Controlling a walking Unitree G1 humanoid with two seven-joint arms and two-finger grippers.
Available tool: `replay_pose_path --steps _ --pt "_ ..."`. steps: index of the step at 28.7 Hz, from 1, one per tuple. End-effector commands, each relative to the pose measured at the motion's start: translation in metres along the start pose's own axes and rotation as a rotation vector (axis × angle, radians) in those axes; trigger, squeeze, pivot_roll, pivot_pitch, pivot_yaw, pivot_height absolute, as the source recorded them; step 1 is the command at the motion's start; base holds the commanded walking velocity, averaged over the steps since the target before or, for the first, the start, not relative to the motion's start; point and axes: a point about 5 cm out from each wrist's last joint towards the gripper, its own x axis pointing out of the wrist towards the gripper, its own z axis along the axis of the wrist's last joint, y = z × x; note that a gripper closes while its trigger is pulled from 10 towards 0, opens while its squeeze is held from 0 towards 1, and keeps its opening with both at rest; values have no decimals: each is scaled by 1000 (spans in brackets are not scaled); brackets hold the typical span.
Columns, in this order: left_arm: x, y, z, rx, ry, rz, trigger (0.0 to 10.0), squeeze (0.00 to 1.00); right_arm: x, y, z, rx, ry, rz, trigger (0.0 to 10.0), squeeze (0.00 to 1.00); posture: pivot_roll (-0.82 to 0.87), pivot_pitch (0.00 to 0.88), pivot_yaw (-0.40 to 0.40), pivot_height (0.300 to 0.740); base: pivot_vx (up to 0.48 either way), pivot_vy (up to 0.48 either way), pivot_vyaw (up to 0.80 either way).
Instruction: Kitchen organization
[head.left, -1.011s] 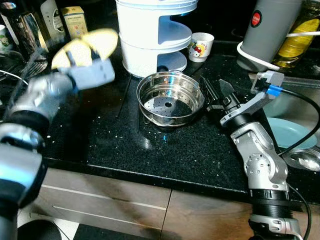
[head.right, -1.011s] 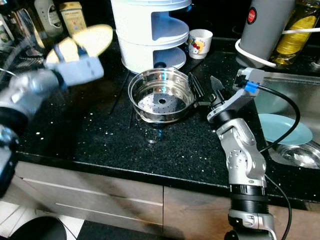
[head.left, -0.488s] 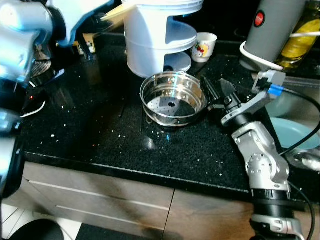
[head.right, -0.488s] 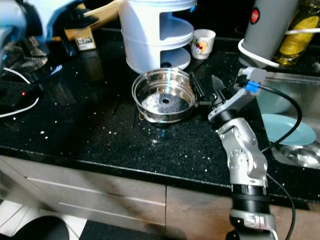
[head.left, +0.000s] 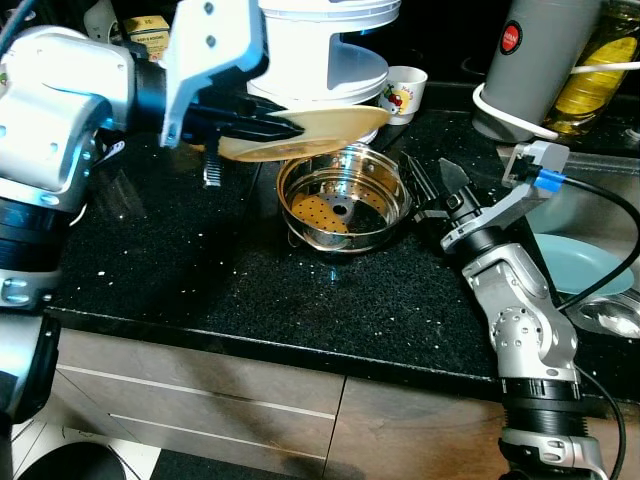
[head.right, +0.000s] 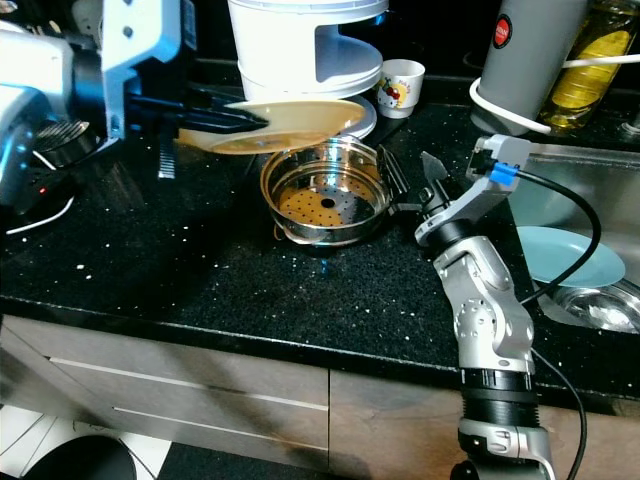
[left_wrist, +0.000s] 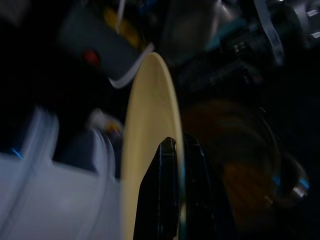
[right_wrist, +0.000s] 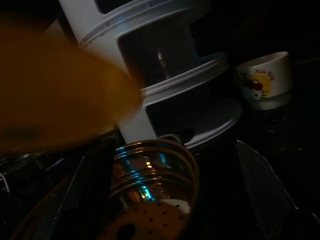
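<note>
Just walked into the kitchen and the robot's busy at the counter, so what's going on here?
The left gripper is shut on a pale yellow round plate, holding it roughly level over the perforated stainless steel steamer basket on the black speckled counter, just in front of the white tiered plastic rack. The right gripper is open beside the basket's right rim, holding nothing.

plate (head.left: 310, 130) held above strainer (head.left: 345, 200) – still uncovered | counter (head.left: 200, 270) front – open
</note>
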Motion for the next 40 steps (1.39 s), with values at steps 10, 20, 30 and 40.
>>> replay_pose_path --steps 10,20,30,40 --pt "28 -54 -34 131 45 -141 0 0 -3 0 -3 13 3 -1 10000 0 44 235 16 740 0 0 0" --pt "30 -66 -51 211 71 -143 0 0 -6 -19 10 -84 -8 -59 10000 0 45 230 19 740 0 0 0" --pt "34 -67 -51 249 20 -118 0 0 -33 -16 33 -152 219 347 10000 0 46 240 17 740 0 0 0" --pt "44 -73 -41 258 -64 -132 0 0 -67 4 23 -82 440 642 10000 0 43 242 20 740 0 0 0"
